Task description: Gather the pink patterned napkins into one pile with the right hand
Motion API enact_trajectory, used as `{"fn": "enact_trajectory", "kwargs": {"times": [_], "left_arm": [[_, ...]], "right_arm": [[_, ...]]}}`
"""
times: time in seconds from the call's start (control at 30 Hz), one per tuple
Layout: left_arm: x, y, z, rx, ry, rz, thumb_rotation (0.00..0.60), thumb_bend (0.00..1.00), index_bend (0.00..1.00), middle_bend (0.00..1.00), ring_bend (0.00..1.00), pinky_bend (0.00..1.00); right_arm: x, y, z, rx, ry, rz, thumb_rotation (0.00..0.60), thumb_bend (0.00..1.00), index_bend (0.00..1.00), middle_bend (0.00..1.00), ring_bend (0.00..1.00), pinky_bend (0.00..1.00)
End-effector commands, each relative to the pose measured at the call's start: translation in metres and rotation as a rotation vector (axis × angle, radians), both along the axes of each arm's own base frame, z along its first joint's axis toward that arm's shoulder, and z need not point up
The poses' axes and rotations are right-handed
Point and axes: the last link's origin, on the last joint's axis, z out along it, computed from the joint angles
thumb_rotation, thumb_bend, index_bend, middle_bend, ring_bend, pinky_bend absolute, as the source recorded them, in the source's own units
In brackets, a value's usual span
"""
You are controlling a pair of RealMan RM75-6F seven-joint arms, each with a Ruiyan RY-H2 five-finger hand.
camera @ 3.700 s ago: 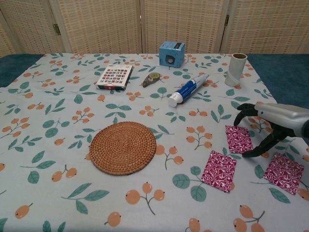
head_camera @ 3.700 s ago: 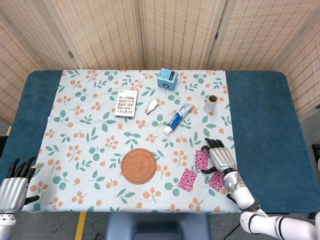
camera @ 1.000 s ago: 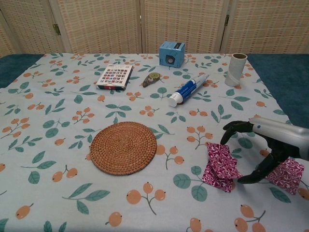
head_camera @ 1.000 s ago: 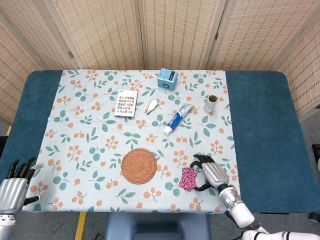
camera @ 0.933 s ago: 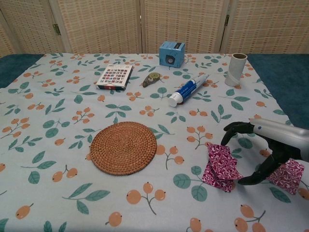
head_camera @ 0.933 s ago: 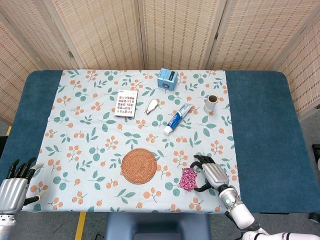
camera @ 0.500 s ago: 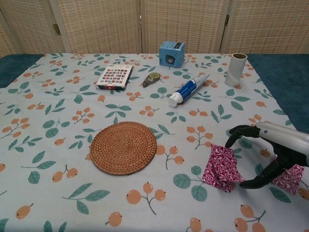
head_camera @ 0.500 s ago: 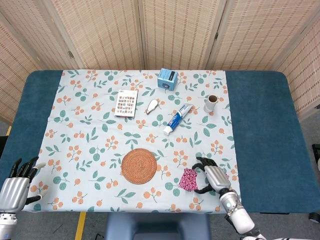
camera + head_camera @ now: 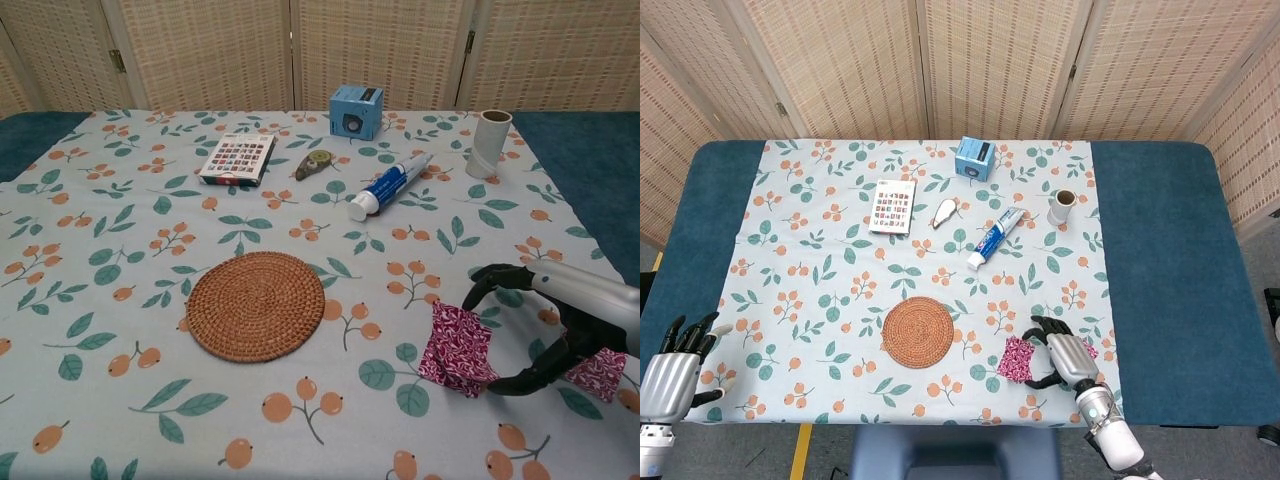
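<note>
Two pink patterned napkins (image 9: pixel 455 346) lie overlapped in a small pile (image 9: pixel 1016 358) near the table's front edge, right of the woven coaster. My right hand (image 9: pixel 557 325) arches over the cloth just right of the pile, fingers curved and apart, fingertips close to the pile's edge, holding nothing. A third pink napkin (image 9: pixel 598 371) lies partly under that hand (image 9: pixel 1067 357), and in the head view only its corner (image 9: pixel 1089 350) shows. My left hand (image 9: pixel 672 374) hangs off the table's front left corner with its fingers spread.
A round woven coaster (image 9: pixel 255 304) lies left of the pile. Further back are a toothpaste tube (image 9: pixel 388 186), a cardboard roll (image 9: pixel 486 143), a blue box (image 9: pixel 356 111), a patterned card pack (image 9: pixel 238 158) and a small clip-like item (image 9: pixel 316 163).
Since 3.7 s ago the upper napkin has been slid down-left onto the other one. Over the last second my right hand drew back slightly toward the front edge; the pile stayed put.
</note>
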Motion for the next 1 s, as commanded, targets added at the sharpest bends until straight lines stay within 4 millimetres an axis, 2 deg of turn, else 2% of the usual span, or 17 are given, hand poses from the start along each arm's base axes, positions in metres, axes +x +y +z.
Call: {"fn": "enact_trajectory", "kwargs": {"times": [0.03,0.4,0.63,0.77,1.0], "left_arm": [[-0.001,0.0,-0.001,-0.002,0.001,0.0,0.6,0.21,0.25,0.13,0.2,0.0],[-0.003,0.0,-0.001,0.002,-0.006,-0.006,0.6,0.21,0.26,0.13,0.2,0.0],[-0.003,0.0,-0.001,0.002,-0.007,-0.007,0.6,0.21,0.26,0.13,0.2,0.0],[-0.004,-0.001,0.0,0.003,-0.003,-0.002,0.6,0.21,0.26,0.13,0.2,0.0],[-0.003,-0.003,0.002,0.007,0.0,0.002,0.6,0.21,0.26,0.13,0.2,0.0]], "right_arm": [[0.0,0.001,-0.001,0.005,-0.001,0.001,0.57,0.12,0.31,0.11,0.0,0.0],[0.001,0.003,-0.002,0.004,-0.019,-0.004,0.57,0.12,0.21,0.1,0.0,0.0],[0.003,0.004,0.001,0.009,-0.03,0.012,0.571,0.12,0.21,0.1,0.0,0.0],[0.004,-0.001,0.02,-0.004,0.0,0.074,0.57,0.12,0.21,0.09,0.0,0.0],[-0.009,-0.008,0.063,-0.026,0.264,0.245,0.584,0.12,0.21,0.09,0.0,0.0]]}}
